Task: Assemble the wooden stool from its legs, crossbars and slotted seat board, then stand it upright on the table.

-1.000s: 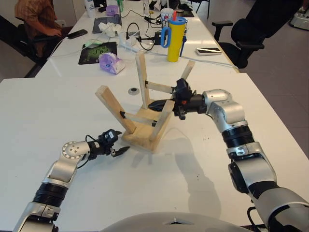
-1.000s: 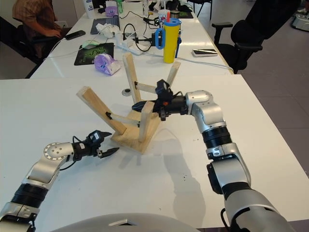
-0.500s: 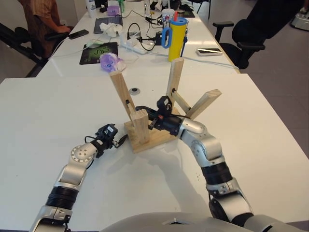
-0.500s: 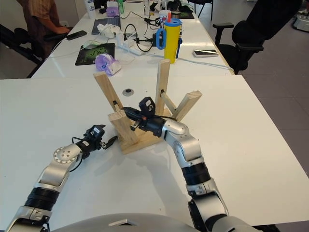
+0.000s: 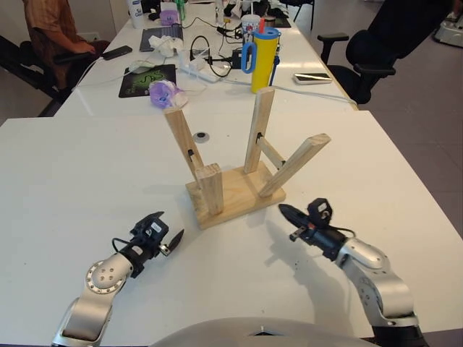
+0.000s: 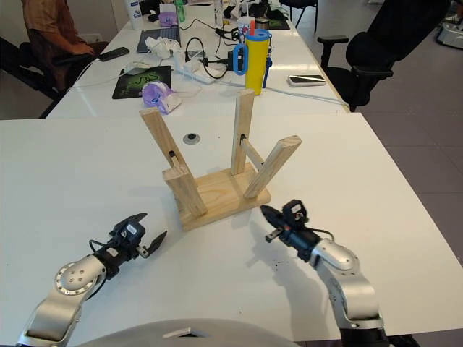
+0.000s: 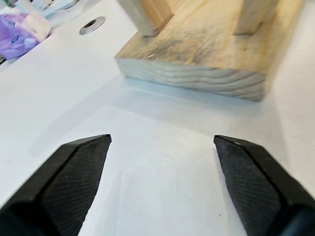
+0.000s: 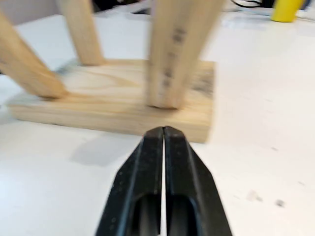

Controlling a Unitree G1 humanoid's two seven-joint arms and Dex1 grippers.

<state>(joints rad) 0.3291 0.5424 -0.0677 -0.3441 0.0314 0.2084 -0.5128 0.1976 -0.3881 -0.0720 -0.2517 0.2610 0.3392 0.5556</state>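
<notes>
White table across the frame, and at its centre the stool looks fully assembled but sits seat-down, legs in the air; the step in hand, I'd say, is the flip. Lower left, the left gripper gapes wide and empty; lower right, the right gripper is pinched closed on nothing, so next it must go to the end of the seat board and turn the stool over.

in my left wrist view the stool's legs are cut off just above the seat board. in my right wrist view they are blurred and cut off too.
</notes>
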